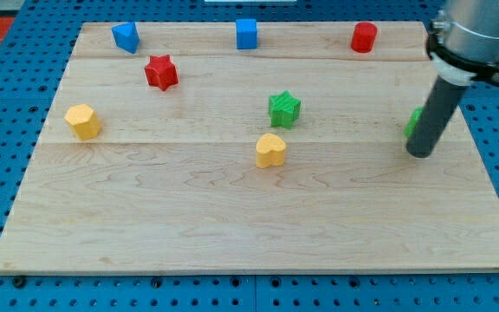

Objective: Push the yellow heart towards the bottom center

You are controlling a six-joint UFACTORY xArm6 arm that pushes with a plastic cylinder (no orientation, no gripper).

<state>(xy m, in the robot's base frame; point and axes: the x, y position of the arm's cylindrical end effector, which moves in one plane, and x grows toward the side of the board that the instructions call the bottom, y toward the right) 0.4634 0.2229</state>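
The yellow heart (270, 150) lies near the middle of the wooden board (232, 234). My tip (419, 154) rests on the board at the view's right, far to the right of the heart. A green block (414, 122) sits just behind the rod and is mostly hidden by it. A green star (284, 109) sits just above and to the right of the heart.
A yellow hexagon block (83, 120) sits at the left. A red star (160, 72) is at the upper left. Along the top edge stand a blue block (126, 36), a blue cube (247, 34) and a red cylinder (364, 37).
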